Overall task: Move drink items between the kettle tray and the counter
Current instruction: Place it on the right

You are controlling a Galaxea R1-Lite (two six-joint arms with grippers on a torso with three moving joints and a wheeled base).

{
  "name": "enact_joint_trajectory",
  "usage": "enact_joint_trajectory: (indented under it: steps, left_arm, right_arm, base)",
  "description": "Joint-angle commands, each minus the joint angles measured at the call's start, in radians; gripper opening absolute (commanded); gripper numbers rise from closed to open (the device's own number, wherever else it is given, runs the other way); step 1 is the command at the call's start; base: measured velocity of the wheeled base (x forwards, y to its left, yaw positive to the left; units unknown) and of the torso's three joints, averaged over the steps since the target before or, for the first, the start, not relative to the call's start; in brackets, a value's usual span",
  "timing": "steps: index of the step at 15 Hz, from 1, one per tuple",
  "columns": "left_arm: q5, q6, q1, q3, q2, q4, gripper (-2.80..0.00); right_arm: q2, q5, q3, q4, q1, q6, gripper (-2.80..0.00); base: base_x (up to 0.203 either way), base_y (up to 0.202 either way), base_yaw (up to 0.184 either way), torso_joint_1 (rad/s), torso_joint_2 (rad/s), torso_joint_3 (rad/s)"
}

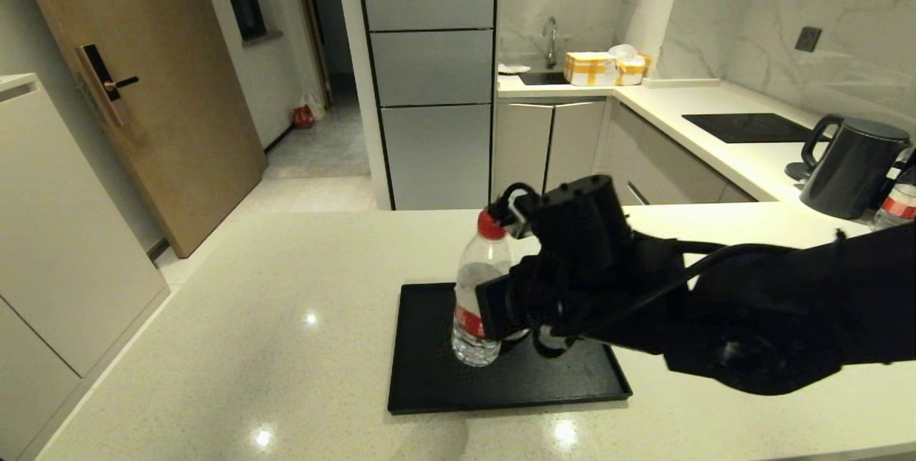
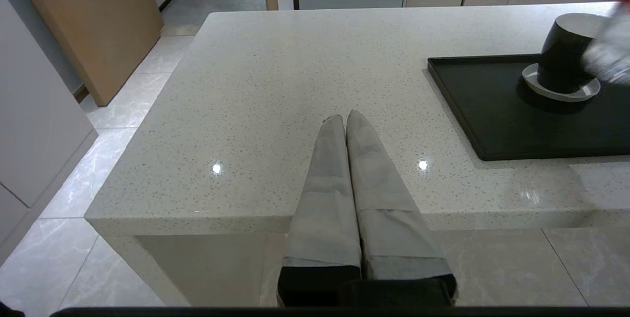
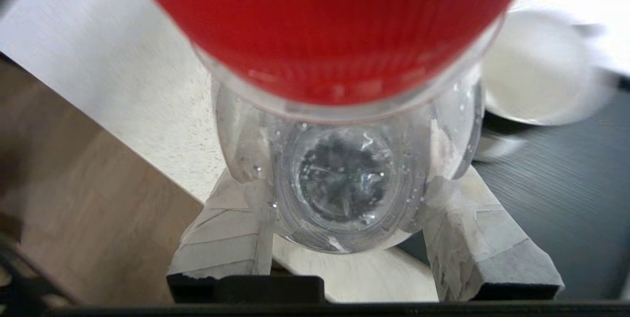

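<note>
Gripping the water bottle point(image 1: 481, 289) tight with the right gripper point(image 1: 501, 314) over the kettle tray point(image 1: 429, 375), probably mid-carry, needing a level set-down beside the tray next, left gripper point(image 2: 344, 120) idling clenched off its counter-edge side.

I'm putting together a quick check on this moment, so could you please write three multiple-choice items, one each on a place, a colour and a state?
1. Where is the water bottle?
A. beside the sink
B. over the black tray
C. on the floor

2. What colour is the bottle's cap?
A. blue
B. white
C. red

3. How is the right gripper?
A. shut on the bottle
B. open, away from everything
C. out of view

Key: 1 B, the head view shows the bottle above the tray's surface. 2 C, the cap is red in the head and right wrist views. 3 A, the right wrist view shows the fingers pressing on both sides of the bottle.
</note>
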Motion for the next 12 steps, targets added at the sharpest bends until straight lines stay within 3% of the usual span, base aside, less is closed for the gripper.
enact_joint_trajectory:
  steps: [1, 6, 9, 12]
  left_arm:
    - [0.0, 0.0, 0.0, 0.002, -0.002, 0.0, -2.8]
    - [0.0, 0.0, 0.0, 0.002, -0.002, 0.0, -2.8]
    - [0.0, 0.0, 0.0, 0.002, -0.002, 0.0, -2.8]
    - [0.0, 0.0, 0.0, 0.002, -0.002, 0.0, -2.8]
  right_arm:
    - [-0.189, -0.043, 0.013, 0.084, -0.032, 0.023, -2.8]
    - [-0.316, -0.215, 0.056, 0.253, -0.281, 0.055, -2.8]
    - [-0.259, -0.243, 0.066, 0.258, -0.438, 0.082, -2.8]
    - [-0.094, -0.246, -0.001, 0.218, -0.529, 0.087, -2.8]
  base:
    - [0.0, 0.0, 0.0, 0.0, 0.0, 0.0]
    - [0.0, 0.0, 0.0, 0.0, 0.0, 0.0]
    - [0.0, 0.0, 0.0, 0.0, 0.0, 0.0]
    - [0.0, 0.0, 0.0, 0.0, 0.0, 0.0]
